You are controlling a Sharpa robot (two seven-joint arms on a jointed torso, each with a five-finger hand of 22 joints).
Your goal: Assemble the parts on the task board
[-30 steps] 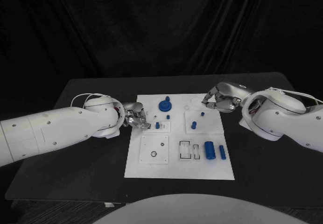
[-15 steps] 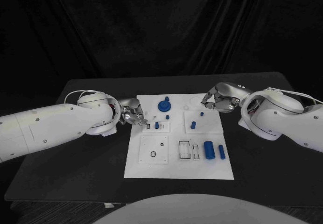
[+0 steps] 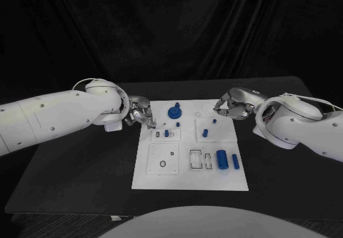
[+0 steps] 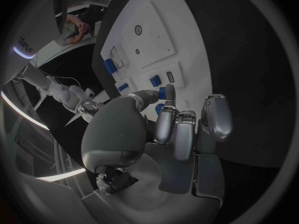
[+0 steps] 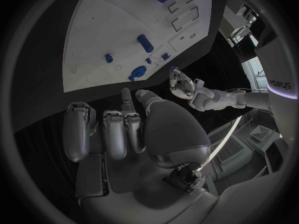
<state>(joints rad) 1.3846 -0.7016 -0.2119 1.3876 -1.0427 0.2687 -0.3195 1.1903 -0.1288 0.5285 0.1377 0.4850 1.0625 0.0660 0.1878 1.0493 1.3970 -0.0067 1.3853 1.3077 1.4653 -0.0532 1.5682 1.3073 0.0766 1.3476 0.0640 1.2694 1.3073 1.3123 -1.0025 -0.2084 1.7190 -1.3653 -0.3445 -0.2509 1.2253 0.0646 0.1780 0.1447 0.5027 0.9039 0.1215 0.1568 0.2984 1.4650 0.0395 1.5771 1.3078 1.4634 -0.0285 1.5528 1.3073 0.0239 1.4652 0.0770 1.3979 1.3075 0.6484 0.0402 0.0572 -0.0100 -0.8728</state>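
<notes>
1. A black worktop (image 3: 85, 168) is lying in front of me, with a dark curtain (image 3: 171, 39) hanging behind its far edge.
2. The white task board (image 3: 189, 181) is sitting in the middle of the worktop, its long side running from near to far.
3. Blue parts are standing on the board: a round knobbed piece (image 3: 175, 111) at the far end, a small peg (image 3: 166, 133) on the left, another peg (image 3: 205, 132) right of it, and two cylinders (image 3: 223, 159) lying near the right edge.
4. My left hand (image 3: 141, 118) is hovering over the board's far left edge, fingers (image 4: 167, 119) curling together, fingertips just beside the small peg; I cannot tell whether they are pinching anything.
5. My right hand (image 3: 232, 106) is hanging over the far right corner, fingers (image 5: 115, 134) curled together, well apart from the cylinders.
</notes>
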